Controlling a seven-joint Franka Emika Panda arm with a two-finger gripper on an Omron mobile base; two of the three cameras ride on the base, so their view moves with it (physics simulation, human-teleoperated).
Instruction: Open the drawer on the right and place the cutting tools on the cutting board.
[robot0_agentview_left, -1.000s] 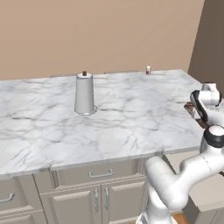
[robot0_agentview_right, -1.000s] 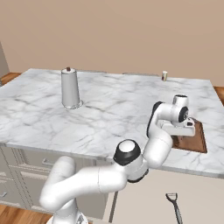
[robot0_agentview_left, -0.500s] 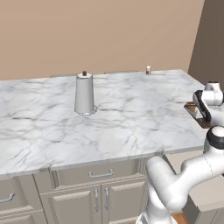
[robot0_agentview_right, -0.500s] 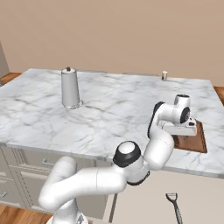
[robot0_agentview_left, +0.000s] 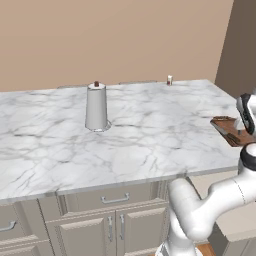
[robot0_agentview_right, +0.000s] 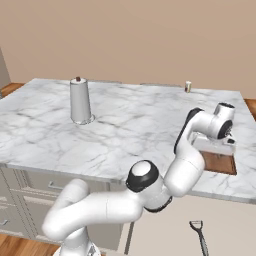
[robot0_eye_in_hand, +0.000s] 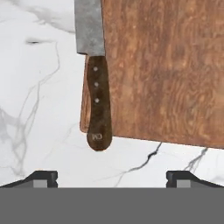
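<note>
Marble counter (robot0_eye_in_hand: 39, 87) fills the left and bottom of the hand view, where the board (robot0_eye_in_hand: 166, 70) takes the upper right with a knife (robot0_eye_in_hand: 97, 100) lying along its left edge, and the gripper (robot0_eye_in_hand: 112, 177) hangs released, fingers wide apart, holding nothing.

A grey-white marble worktop (robot0_agentview_left: 140, 135) is set before a plain tan wall (robot0_agentview_left: 115, 40), with grey-beige panelled cabinet doors (robot0_agentview_left: 85, 232) fitted beneath it, a darker brown wall (robot0_agentview_left: 242, 45) seen at the right and orange wooden floor (robot0_agentview_right: 15, 245) glimpsed below.
</note>
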